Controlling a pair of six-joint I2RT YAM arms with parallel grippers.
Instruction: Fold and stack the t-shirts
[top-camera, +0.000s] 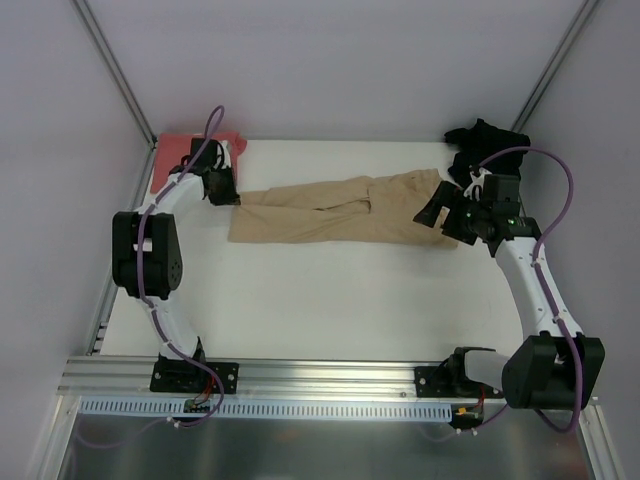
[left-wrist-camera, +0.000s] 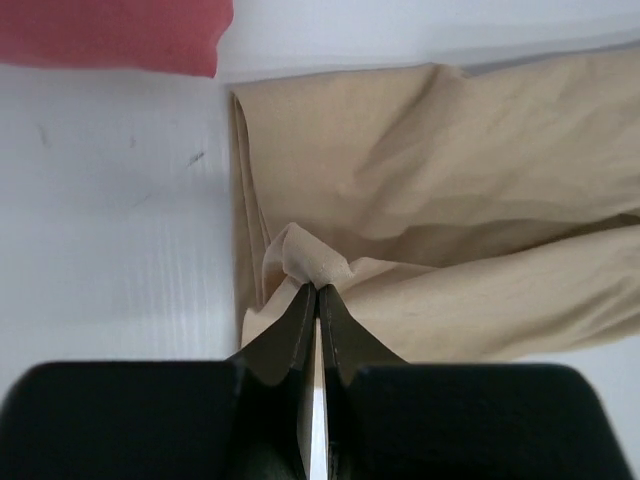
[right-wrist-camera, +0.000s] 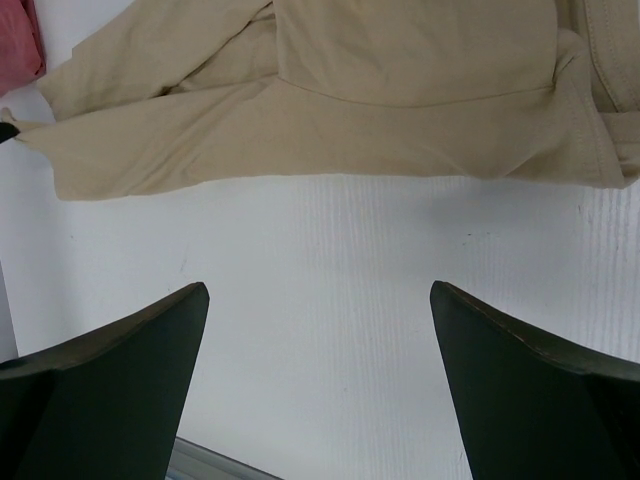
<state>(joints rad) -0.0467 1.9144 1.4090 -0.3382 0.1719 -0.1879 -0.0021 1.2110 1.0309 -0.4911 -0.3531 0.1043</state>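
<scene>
Now: left gripper (left-wrist-camera: 317, 290) pressed together, pinching a raised fold of the tan trousers at their left end. The trousers lie bunched lengthwise across the white table (top-camera: 330, 300). Right gripper (right-wrist-camera: 320, 290) spread wide near the trousers' right end, holding nothing. Salmon-red t-shirt (top-camera: 178, 148) in far-left corner; black t-shirt (top-camera: 487, 138) far right.

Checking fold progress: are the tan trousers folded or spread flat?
Partly folded: the tan trousers lie as a long narrow band with overlapping layers; the left gripper pinches their end.

Plain tan-beige trousers (top-camera: 340, 212) showing at centre; plain salmon-red t-shirt (top-camera: 172, 152) showing at 10 o'clock; black t-shirt (top-camera: 487, 138) showing at 2 o'clock; table (top-camera: 330, 300) showing white.
</scene>
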